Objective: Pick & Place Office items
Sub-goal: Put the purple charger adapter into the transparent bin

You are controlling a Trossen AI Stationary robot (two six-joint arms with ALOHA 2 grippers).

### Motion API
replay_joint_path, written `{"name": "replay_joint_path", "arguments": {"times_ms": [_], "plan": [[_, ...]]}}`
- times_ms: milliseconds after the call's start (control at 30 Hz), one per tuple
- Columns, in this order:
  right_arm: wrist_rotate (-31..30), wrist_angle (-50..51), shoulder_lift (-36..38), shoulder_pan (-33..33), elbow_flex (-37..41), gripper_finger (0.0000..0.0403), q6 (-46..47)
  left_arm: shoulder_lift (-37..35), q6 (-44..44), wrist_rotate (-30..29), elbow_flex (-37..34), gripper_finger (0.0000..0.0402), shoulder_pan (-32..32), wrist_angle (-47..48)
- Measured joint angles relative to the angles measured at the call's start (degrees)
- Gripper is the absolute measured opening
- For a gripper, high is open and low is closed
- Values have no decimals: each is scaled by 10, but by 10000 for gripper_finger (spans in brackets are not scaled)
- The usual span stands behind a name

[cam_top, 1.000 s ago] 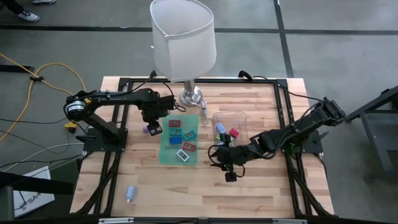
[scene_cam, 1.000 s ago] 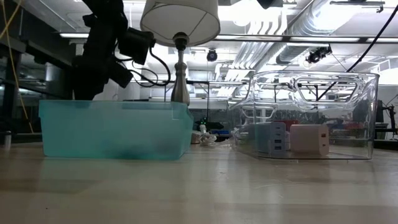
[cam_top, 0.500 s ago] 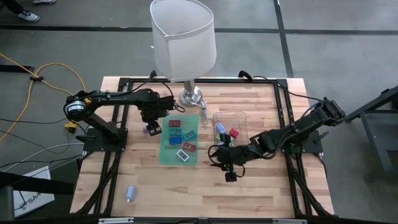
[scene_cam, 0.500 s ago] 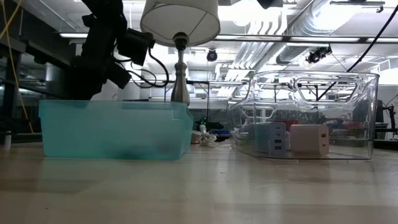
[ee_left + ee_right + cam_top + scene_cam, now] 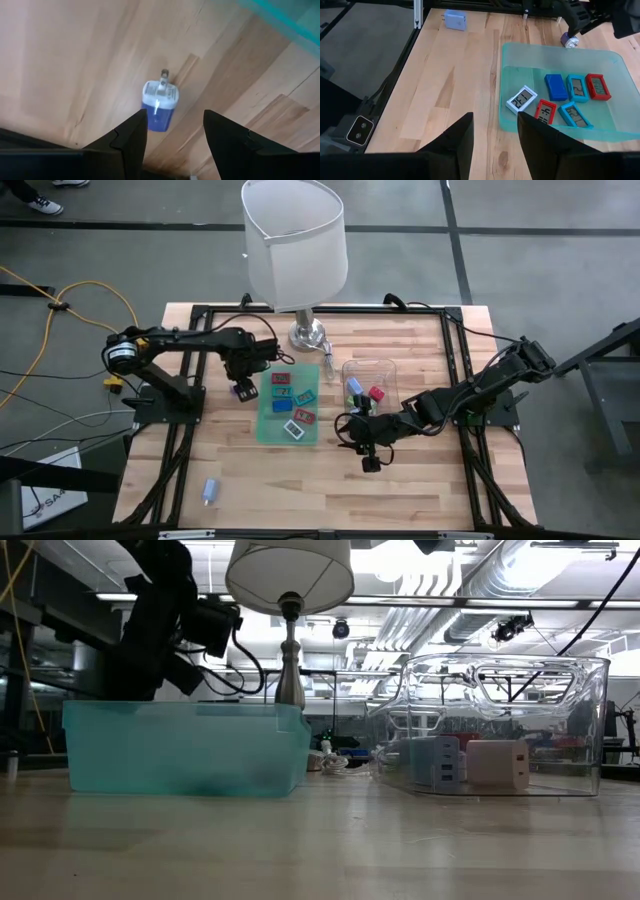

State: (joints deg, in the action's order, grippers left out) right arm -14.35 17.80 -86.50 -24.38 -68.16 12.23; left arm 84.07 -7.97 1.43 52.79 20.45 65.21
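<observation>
A blue charger-like piece point(image 5: 159, 107) with a white pronged face lies on its side on the bare wood, just left of the teal tray point(image 5: 262, 420). My left gripper point(image 5: 175, 135) points down over it, open, its fingers standing apart on either side without touching; in the high view it point(image 5: 243, 388) covers the piece. Several flat red, blue, teal and white pieces point(image 5: 570, 95) lie in the teal tray. My right gripper point(image 5: 495, 137) is open with nothing in it, held above the table near that tray's near right corner point(image 5: 348, 432).
A clear tray point(image 5: 385, 370) with several small pieces stands right of the teal one point(image 5: 185, 745). A lamp's base point(image 5: 308, 335) sits at the far middle, its shade above it. A light blue piece point(image 5: 210, 490) lies near the table's near left corner.
My left gripper has sunk a little toward the blue piece on the table, still open and still pointing down. The blue piece has not moved.
</observation>
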Motion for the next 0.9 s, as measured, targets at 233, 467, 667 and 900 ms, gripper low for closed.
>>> {"name": "replay_joint_path", "arguments": {"times_ms": [233, 467, 667, 900], "plan": [[0, 0, 0, 0, 0, 138, 0, 0, -4, -1, -23, 186, 0, -1], [0, 0, 0, 0, 0, 138, 0, 0, -4, -2, -44, 186, 0, -21], [0, 0, 0, 0, 0, 138, 0, 0, 0, -2, -53, 186, 0, -41], [0, 0, 0, 0, 0, 138, 0, 0, 1, -23, -53, 186, 0, -45]]}}
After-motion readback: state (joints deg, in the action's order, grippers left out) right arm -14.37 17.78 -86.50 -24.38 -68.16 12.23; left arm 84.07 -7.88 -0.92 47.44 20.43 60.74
